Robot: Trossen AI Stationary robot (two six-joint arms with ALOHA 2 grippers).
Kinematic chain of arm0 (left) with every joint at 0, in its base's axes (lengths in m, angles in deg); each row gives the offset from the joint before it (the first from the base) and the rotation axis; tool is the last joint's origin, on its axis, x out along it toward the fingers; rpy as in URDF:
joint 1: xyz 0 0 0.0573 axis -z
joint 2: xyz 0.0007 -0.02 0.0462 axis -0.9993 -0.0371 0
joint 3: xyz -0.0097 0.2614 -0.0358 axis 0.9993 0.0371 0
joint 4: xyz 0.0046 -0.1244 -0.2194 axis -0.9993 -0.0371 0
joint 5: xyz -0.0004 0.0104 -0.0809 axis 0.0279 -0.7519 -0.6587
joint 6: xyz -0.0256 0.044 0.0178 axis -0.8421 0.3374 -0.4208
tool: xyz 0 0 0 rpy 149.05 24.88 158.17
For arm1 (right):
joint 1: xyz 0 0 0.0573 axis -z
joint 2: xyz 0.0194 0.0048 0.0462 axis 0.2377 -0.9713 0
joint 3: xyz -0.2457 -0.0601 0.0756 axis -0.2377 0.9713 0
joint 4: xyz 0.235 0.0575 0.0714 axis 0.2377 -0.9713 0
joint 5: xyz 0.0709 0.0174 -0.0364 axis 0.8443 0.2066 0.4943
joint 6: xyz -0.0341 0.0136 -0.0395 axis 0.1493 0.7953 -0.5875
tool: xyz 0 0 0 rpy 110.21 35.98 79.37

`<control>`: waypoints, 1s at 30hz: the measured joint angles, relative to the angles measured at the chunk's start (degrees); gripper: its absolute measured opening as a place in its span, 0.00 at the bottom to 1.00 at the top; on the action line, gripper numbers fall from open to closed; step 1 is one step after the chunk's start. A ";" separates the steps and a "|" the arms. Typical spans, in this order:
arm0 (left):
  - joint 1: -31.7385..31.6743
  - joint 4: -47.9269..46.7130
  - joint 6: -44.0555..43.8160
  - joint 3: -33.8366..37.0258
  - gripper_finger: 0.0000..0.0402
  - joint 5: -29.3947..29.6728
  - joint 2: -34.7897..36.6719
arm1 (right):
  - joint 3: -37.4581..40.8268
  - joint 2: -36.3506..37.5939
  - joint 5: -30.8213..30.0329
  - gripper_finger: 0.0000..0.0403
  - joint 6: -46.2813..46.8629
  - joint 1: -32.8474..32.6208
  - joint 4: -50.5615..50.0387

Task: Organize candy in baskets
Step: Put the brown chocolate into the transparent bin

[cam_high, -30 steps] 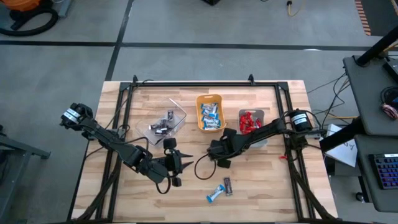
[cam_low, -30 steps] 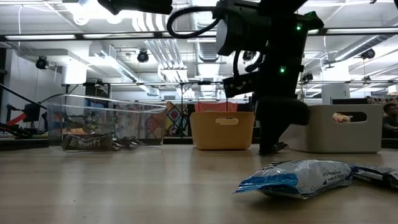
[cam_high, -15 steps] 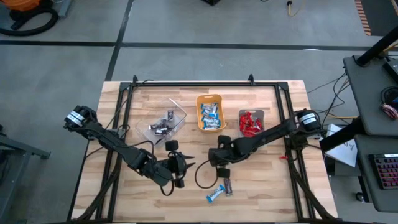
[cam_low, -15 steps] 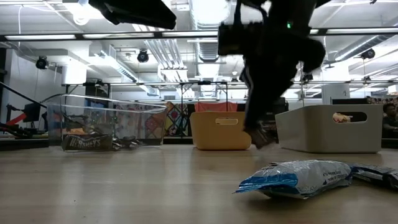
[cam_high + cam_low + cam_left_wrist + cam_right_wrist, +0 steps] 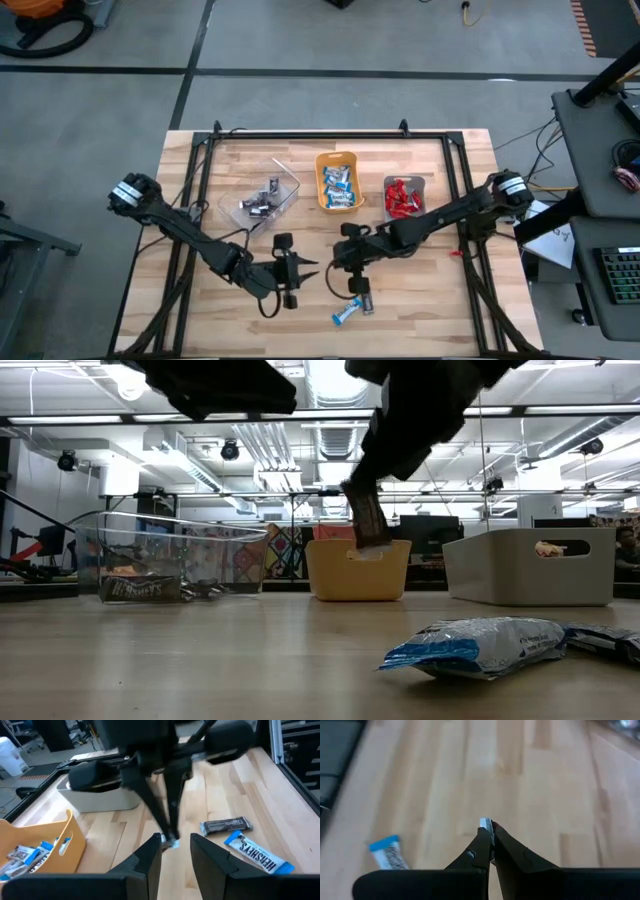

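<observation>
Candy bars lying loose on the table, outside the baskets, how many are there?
2: a blue-and-white candy bar and a dark candy bar lie side by side near the table's front edge. None seem hidden.

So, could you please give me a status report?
Right gripper shut, by dark bar. Left gripper open, alongside. Blue bar also loose on table. Nothing blocking.

You are working in a lab or workshop: exposed ceiling ducts (image 5: 300, 435) are running beyond the right gripper (image 5: 372, 465), desks behind.
</observation>
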 joint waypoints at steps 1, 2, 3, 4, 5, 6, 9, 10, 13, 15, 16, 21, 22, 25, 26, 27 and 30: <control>0.00 1.29 0.02 0.78 0.22 0.01 -0.01 | 0.60 0.35 0.47 0.03 -0.10 0.00 1.75; 0.00 2.94 0.04 1.57 0.23 0.01 -0.01 | 1.28 0.86 0.69 0.03 -0.20 0.00 3.68; 0.00 4.75 0.04 2.41 0.25 -0.02 -0.01 | 2.08 1.32 1.58 0.03 -0.45 0.00 5.16; 0.00 6.34 0.05 3.24 0.26 -0.03 -0.01 | 2.93 1.78 2.64 0.03 -0.58 0.00 6.63; 0.00 7.85 0.17 4.13 0.28 -0.06 -0.01 | 3.76 2.37 3.53 0.03 -0.60 0.02 9.16; 0.00 9.61 0.44 4.93 0.30 -0.24 -0.01 | 4.51 2.80 4.32 0.03 -0.61 0.01 11.73; -0.13 15.19 0.66 7.45 0.37 -1.37 -0.14 | 6.02 3.99 5.88 0.03 -1.58 0.02 17.20; -0.17 16.08 0.58 8.14 0.39 -1.37 -0.14 | 6.32 4.16 6.37 0.03 -2.17 0.02 18.74; -0.17 18.96 0.16 9.86 0.45 -1.49 -0.17 | 6.74 4.54 6.42 0.03 -3.80 0.02 22.41; -0.29 21.10 0.40 10.59 0.48 -2.09 -0.19 | 6.78 4.55 6.44 0.03 -5.01 0.02 24.99; -0.43 21.85 0.46 10.86 0.48 -2.33 -0.34 | 6.78 4.61 6.47 0.03 -5.44 0.02 26.12; -1.09 27.38 3.57 10.24 0.48 -2.96 -3.48 | 5.46 4.67 6.50 0.03 -8.11 0.15 26.92; -1.09 28.23 4.60 10.05 0.48 -3.01 -4.11 | 5.23 4.68 6.50 0.03 -8.37 0.15 26.83; -1.07 29.83 7.14 9.15 0.45 -3.03 -5.87 | 4.88 4.71 6.48 0.03 -8.53 0.15 26.88; -1.06 30.00 7.74 9.18 0.44 -3.01 -6.01 | 4.78 4.71 6.45 0.03 -8.53 0.15 26.64; -1.05 30.98 8.10 9.19 0.41 -2.97 -6.27 | 4.75 4.71 6.34 0.03 -8.55 0.15 26.49; -1.07 31.59 8.20 9.41 0.29 -2.72 -6.33 | 4.75 4.71 6.33 0.03 -8.58 0.15 26.01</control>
